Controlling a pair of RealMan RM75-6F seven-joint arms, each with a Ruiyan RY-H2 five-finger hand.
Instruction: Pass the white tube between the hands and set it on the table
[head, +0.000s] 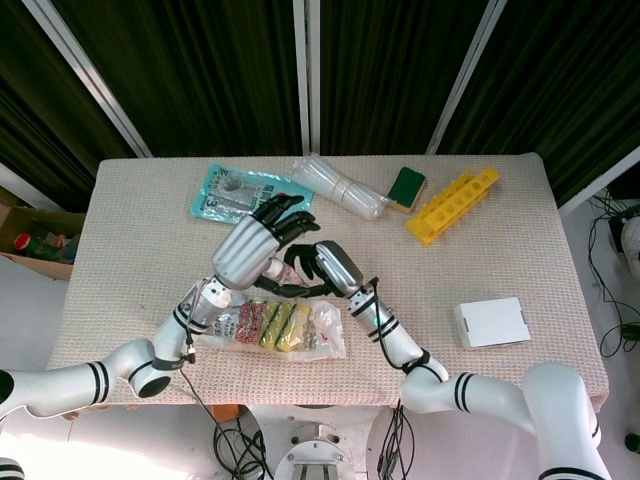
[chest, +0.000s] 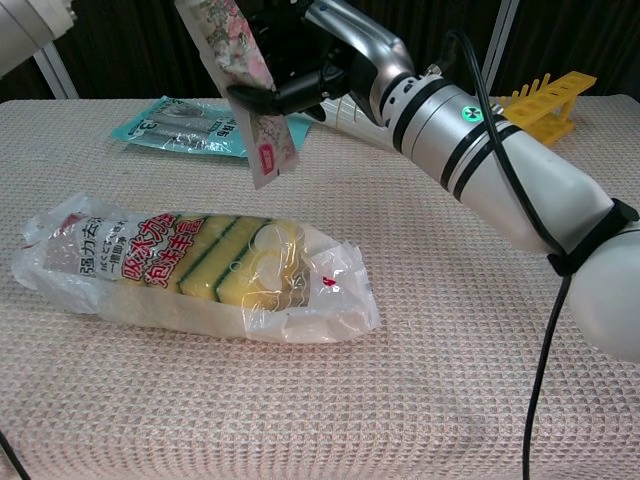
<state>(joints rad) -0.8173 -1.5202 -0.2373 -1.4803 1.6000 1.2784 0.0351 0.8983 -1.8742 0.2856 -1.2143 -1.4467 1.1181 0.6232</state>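
Robot test lab: cloth-covered table (head: 560, 250), dark curtains (head: 400, 70), loose cables (head: 610, 250).

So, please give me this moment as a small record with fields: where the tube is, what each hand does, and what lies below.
tube: white tube with floral print, in the air, flat end down
right hand: right hand grips the tube with dark fingers
left hand: left hand above the right hand, fingers spread; contact with the tube cannot be told
below: bag of yellow-green sponges lying on the table
stage: tube not yet set down
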